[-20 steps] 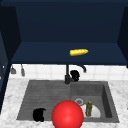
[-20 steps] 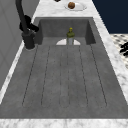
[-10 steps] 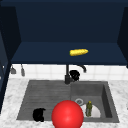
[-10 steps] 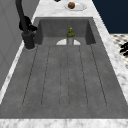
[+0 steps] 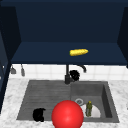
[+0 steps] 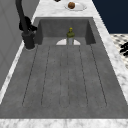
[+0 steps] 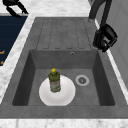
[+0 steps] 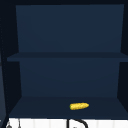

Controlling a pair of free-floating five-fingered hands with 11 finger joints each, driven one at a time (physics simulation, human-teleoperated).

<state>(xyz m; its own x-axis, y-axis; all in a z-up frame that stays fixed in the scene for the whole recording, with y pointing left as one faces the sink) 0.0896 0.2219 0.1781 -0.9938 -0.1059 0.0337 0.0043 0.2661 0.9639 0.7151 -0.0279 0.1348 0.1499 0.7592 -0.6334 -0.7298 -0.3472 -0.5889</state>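
Where the faucet (image 6: 28,41) rises upright from the back rim of the sink (image 7: 62,111), you find the right hand (image 7: 105,37) against its column, fingers curled round it | left hand (image 5: 38,115) well apart, off the front edge of the worktop (image 7: 7,75), fingers loosely spread | bottle (image 7: 54,81) upright on plate (image 7: 67,96) in the basin.

Only a slight change is detectable between the earlier frames and now. The right robot hand (image 5: 74,75) has moved slightly in against the faucet (image 5: 67,75) and the left robot hand (image 5: 38,114) holds position.
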